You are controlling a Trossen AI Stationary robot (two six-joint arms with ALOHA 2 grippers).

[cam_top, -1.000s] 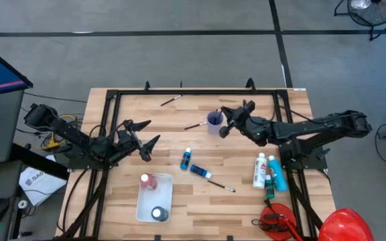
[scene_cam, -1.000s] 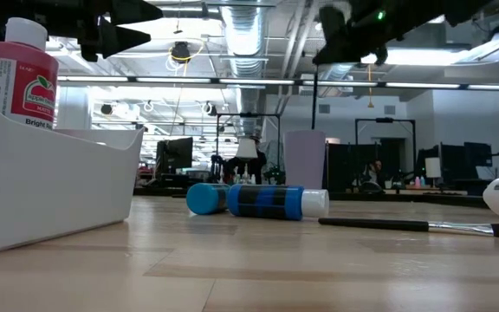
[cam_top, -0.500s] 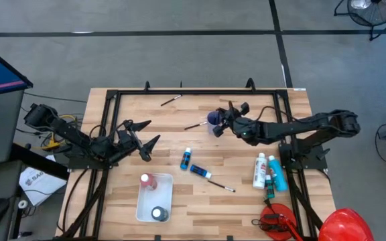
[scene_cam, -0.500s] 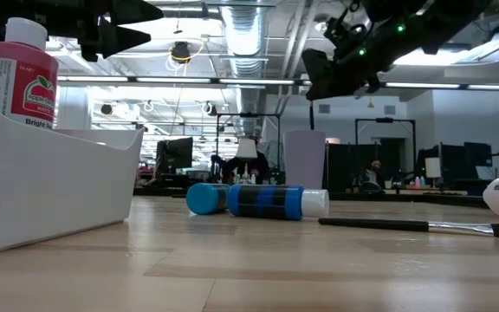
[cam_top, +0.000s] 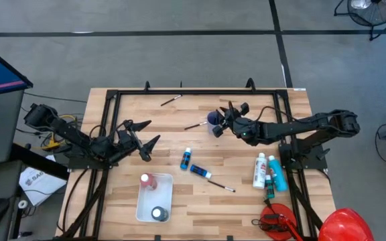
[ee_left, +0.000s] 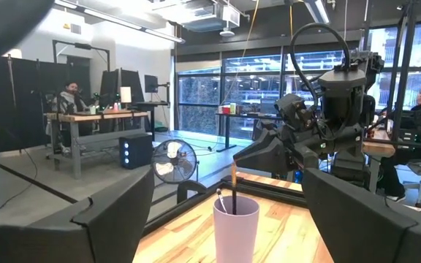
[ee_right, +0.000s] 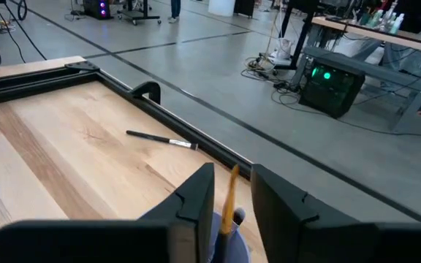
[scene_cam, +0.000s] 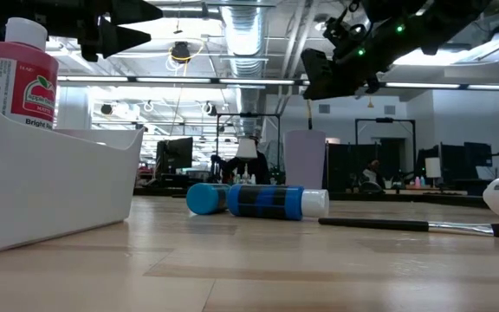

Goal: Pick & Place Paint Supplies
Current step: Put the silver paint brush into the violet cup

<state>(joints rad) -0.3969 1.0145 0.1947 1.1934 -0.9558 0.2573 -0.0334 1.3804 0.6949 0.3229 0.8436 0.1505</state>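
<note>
Nearest, the white plastic bin (cam_top: 139, 209) already holds a red-labelled paint bottle (cam_top: 146, 180). The left gripper (cam_top: 151, 132) waits at the left with its fingers spread wide. Farther back, the right gripper (ee_right: 232, 186) hangs directly over the lilac plastic cup (ee_left: 236, 228). Its jaws are parted narrowly around the thin black-handled brush (ee_right: 229, 191), which stands in the cup with its bristle end loose between them. If the arm lifts off at an angle, a finger may snag the bristle end, flicking the brush out or tipping the light cup.
</note>
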